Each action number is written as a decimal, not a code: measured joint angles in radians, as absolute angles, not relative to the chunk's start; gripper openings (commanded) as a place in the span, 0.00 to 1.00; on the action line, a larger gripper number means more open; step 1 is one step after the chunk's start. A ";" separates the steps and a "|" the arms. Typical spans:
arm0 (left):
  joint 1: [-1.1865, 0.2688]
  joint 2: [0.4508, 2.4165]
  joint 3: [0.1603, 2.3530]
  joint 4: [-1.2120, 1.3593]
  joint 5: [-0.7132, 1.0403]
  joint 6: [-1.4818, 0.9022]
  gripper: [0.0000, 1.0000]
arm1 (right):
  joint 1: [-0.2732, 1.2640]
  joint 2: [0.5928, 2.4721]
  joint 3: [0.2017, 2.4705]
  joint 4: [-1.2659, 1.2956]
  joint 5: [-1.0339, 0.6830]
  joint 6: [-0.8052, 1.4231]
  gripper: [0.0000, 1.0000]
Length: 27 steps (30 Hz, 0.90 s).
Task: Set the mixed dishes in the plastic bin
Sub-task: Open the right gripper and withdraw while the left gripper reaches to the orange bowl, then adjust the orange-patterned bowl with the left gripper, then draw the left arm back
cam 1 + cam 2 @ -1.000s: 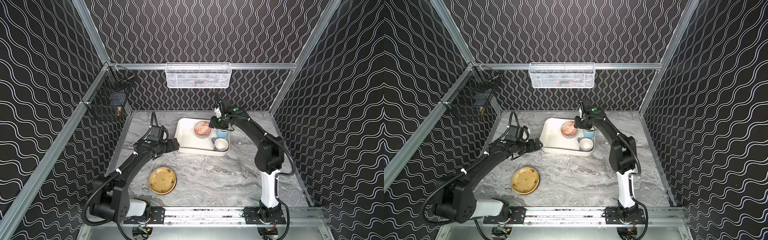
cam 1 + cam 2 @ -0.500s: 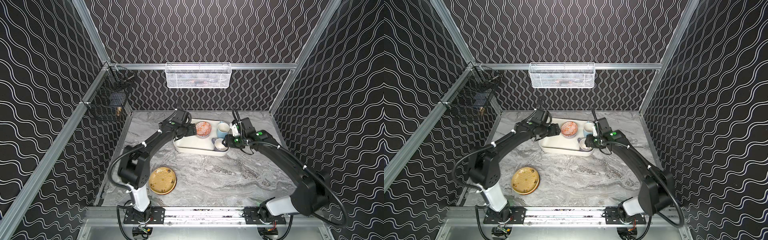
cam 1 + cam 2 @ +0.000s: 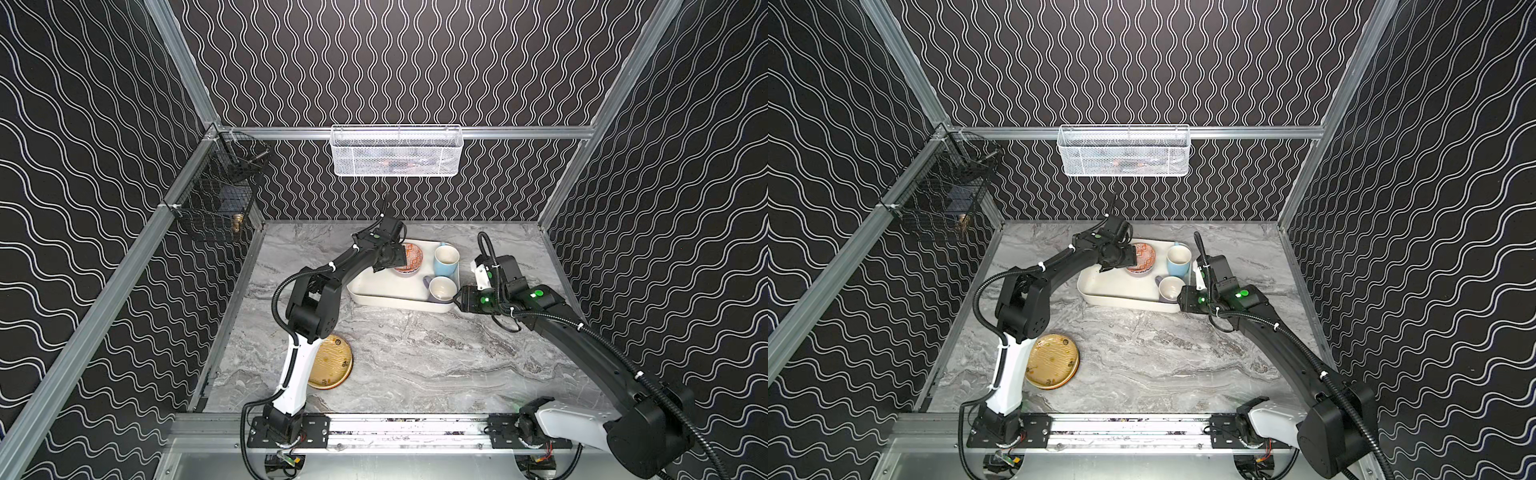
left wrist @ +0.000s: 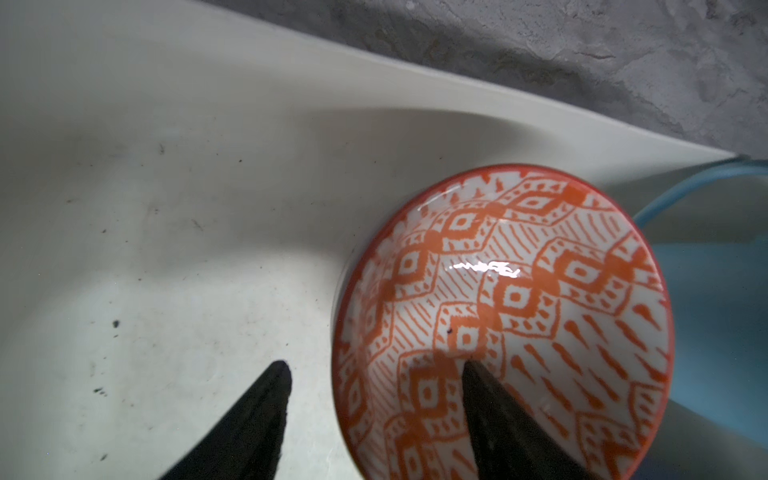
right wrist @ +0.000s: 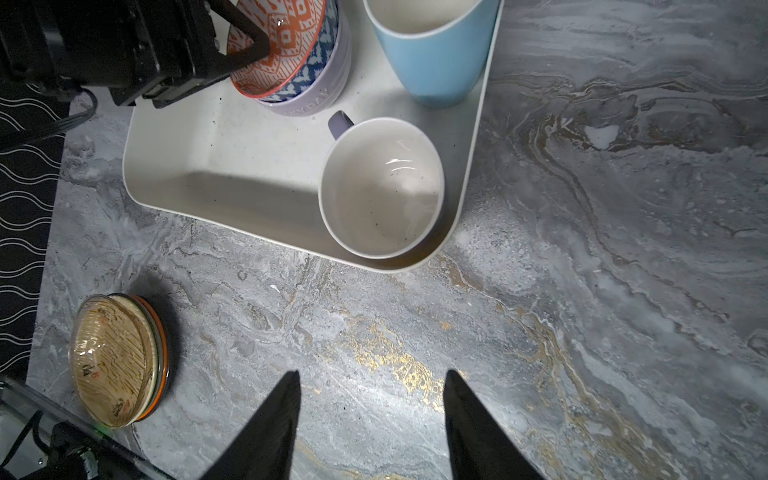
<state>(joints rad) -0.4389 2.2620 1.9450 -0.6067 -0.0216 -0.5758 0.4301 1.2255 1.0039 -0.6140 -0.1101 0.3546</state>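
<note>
Mixed dishes, two lots.

Lot one sits inside the shallow cream-white rectangular plastic bin (image 3: 390, 289), just below centre in both top views:
- orange-white patterned bowl (image 3: 414, 258), nested in a blue-white patterned bowl (image 5: 322, 66), itself in a lavender bowl (image 5: 328, 99), along the bin's upper edge
- light-blue mug (image 3: 446, 259), upright, at the bin's upper right corner
- lavender mug (image 3: 442, 289), upright, at its lower right corner

Lot two lies outside the bin, lower left of centre on the grey marbled table (image 3: 436, 365). It is a stack of round plates, with the tan-gold patterned plate (image 3: 1052, 365) on top and the plain orange plate (image 5: 165, 361) showing an edge beneath.

Left gripper (image 4: 374, 365): jaws apart, astride the orange-white patterned bowl's rim, with a gap at the outer finger.

Right gripper (image 5: 371, 374): jaws apart, empty, over bare table just beside the bin's lower right corner.

Fittings: white wire-mesh basket (image 3: 397, 151), top centre; black wire basket (image 3: 216, 199), upper left.
</note>
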 measured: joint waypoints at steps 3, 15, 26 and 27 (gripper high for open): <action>-0.454 2.285 1.974 -0.617 -0.030 -0.582 0.62 | 0.430 1.232 1.003 -0.606 -0.114 0.349 0.56; -0.493 2.346 2.048 -0.637 -0.019 -0.617 0.57 | 0.422 1.231 0.965 -0.586 -0.133 0.339 0.56; -0.512 2.335 2.055 -0.644 0.005 -0.630 0.66 | 0.417 1.214 0.955 -0.585 -0.137 0.339 0.57; -0.514 2.323 2.049 -0.643 0.005 -0.630 0.68 | 0.417 1.209 0.954 -0.585 -0.136 0.339 0.58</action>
<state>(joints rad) -0.5137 2.3226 2.0487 -0.6434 0.0048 -0.6296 0.4168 1.2095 0.9543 -0.5850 -0.1364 0.3393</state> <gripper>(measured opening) 0.654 0.571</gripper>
